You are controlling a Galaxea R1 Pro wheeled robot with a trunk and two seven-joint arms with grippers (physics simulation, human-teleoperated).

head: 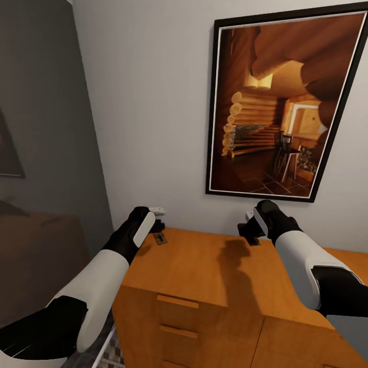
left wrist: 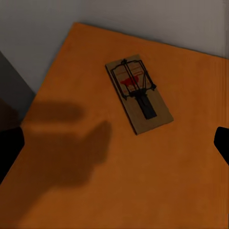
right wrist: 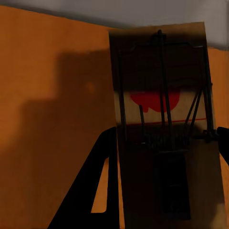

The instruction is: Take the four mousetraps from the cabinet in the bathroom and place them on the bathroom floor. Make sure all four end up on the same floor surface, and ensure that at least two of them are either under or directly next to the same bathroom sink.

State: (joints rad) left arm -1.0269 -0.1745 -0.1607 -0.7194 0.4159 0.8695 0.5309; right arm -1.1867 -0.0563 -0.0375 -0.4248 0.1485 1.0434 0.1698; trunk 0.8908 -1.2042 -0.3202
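The left gripper (head: 156, 220) hangs open and empty over a mousetrap (left wrist: 138, 93) at centre frame on the orange cabinet (head: 204, 266); the right gripper (head: 250, 225) pinches another mousetrap (right wrist: 164, 133), which could slip.

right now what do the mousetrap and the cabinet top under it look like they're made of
The mousetrap looks like a flat, pale brown wooden slab with a matte face and a red mark, carrying thin dark wire parts, probably metal. The cabinet top reads as orange-brown wood or wood veneer: faint grain, smooth satin finish, soft shadows, no sharp reflections.
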